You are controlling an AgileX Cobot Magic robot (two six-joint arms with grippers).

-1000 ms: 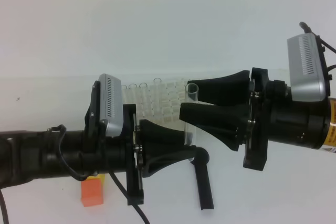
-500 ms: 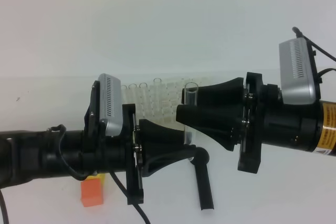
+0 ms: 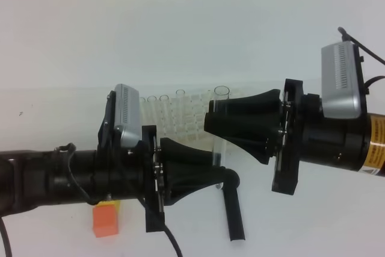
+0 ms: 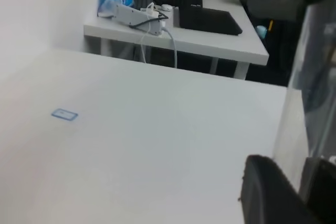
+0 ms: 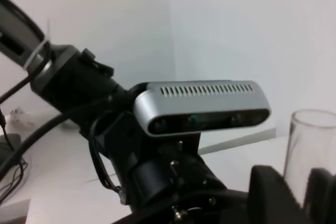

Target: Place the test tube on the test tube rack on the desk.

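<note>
Nearest, at the lower centre of the exterior high view, lay a black club-shaped object (image 3: 233,209) and, at the lower left, an orange block (image 3: 105,221) on the white desk (image 3: 337,221). Above them the left gripper (image 3: 212,162) reached from the left and the right gripper (image 3: 209,118) from the right. Between them the test tube (image 3: 220,126) stood upright; the right jaws were narrow around it, while the left jaws' state could not be told. Behind stood the test tube rack (image 3: 177,115).
</note>
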